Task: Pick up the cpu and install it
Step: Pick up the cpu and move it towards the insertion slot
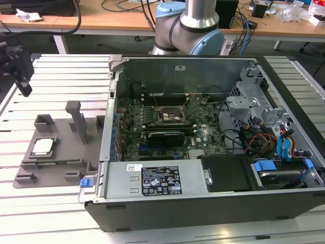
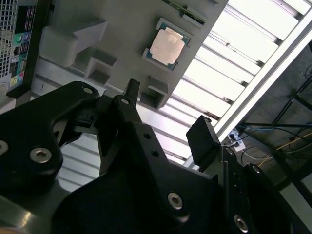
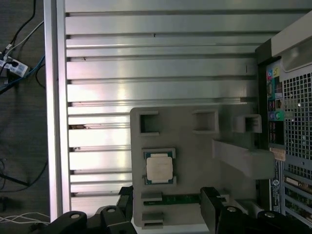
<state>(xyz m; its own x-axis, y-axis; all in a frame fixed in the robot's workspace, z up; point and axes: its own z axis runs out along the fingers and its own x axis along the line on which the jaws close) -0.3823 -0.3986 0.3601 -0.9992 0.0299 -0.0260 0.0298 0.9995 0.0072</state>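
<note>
Exterior view: I note the gripper (image 1: 23, 86) hovering over the slatted table (image 1: 45, 218), apart from the cpu (image 1: 42, 147), which sits in its grey tray (image 1: 61, 168). Second wrist view: fingers (image 2: 202, 141) spread wide, empty. First wrist view: cpu (image 3: 159, 169) lies flat in a tray recess.

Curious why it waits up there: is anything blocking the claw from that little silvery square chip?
Nothing visible does. The open claw hangs in the air near the grey plastic tray, and the silvery square chip lies uncovered in its recess; the tray's upright posts stand beside it.
</note>
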